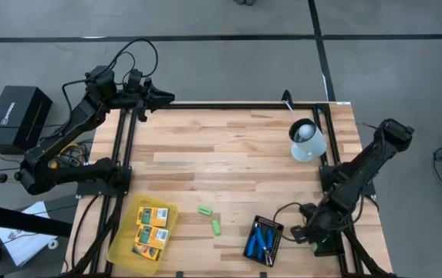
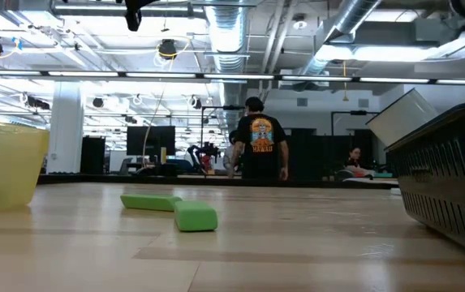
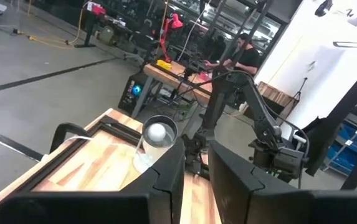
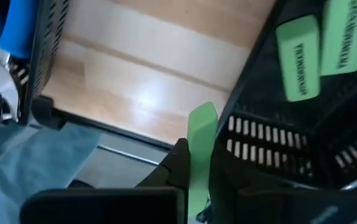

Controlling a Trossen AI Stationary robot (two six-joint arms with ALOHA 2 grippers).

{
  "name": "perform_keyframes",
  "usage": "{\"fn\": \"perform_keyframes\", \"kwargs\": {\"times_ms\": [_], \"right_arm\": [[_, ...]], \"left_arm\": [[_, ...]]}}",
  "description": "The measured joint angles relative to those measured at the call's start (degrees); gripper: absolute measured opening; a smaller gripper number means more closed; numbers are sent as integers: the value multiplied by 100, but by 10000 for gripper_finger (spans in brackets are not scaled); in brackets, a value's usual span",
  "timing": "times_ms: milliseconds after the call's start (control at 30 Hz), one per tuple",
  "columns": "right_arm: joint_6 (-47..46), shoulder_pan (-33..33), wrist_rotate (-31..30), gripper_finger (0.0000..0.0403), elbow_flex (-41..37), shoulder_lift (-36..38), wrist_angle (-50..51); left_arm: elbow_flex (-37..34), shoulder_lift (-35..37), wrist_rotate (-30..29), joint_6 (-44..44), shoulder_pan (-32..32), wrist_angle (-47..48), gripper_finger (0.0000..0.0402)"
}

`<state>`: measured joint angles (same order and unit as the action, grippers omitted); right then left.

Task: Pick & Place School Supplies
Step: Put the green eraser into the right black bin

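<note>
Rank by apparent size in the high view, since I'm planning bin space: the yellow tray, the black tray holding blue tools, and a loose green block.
1. yellow tray
2. black tray
3. green block; the other block looks alike

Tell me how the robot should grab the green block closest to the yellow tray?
Probably from straight above, with the jaws closing across the narrow sides of the green block. It lies flat and alone on the table, apart from the yellow tray, so both long sides are free.

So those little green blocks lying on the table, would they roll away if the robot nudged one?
Probably not: each green block looks flat-sided and oblong, so it should slide rather than roll. It seems stiff, since the one pinched in the right gripper keeps its shape. Being small, it is likely light and easily knocked askew.
</note>
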<state>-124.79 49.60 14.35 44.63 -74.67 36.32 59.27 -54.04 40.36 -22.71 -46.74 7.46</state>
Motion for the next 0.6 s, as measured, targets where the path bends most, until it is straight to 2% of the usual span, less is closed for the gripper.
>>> {"fn": "perform_keyframes", "kwargs": {"times_ms": [367,600], "right_arm": [[-2,443,-48,21,2,8,902],[9,826,-201,21,4,-46,1024]], "left_arm": [[0,-200,-4,1,0,-18,68],[0,-335,-4,22,0,-36,68]]}}
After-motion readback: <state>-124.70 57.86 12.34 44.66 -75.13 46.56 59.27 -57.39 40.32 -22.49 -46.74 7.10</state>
